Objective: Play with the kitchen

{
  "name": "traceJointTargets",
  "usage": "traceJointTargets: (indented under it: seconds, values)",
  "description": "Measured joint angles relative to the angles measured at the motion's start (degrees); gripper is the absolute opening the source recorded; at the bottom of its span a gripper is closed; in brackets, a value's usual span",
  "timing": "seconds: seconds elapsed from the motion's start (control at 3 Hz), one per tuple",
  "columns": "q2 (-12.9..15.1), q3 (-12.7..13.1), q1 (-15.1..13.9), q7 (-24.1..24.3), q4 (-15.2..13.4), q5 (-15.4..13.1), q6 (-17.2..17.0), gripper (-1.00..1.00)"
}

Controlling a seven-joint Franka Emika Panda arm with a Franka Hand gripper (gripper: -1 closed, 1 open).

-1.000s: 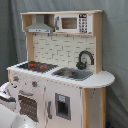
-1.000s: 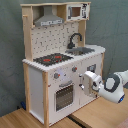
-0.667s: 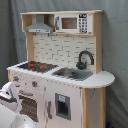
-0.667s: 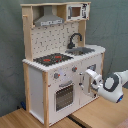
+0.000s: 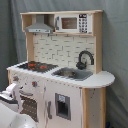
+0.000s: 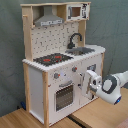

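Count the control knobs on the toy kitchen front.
2 clearly visible in the second exterior view: one knob above the oven door, another toward the second exterior view's right. More may be hidden.

Over the last second the end effector [image 6: 89, 83] moves closer to the kitchen [image 6: 60, 60], now near the handle of the cabinet door right of its oven in the second exterior view. In the first exterior view the end effector [image 5: 12, 92] stays at about the same height.
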Motion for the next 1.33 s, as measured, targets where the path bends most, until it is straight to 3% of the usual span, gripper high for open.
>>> traceJointTargets:
  seconds: [0.67, 1.33]
  values:
    - [0.0, 5.1, -6.6, 7.3, 3.0, 0.1, -1.0, 1.00]
    - [0.0, 10.7, -15.1, 10.7, 7.6, 0.1, -0.5, 1.00]
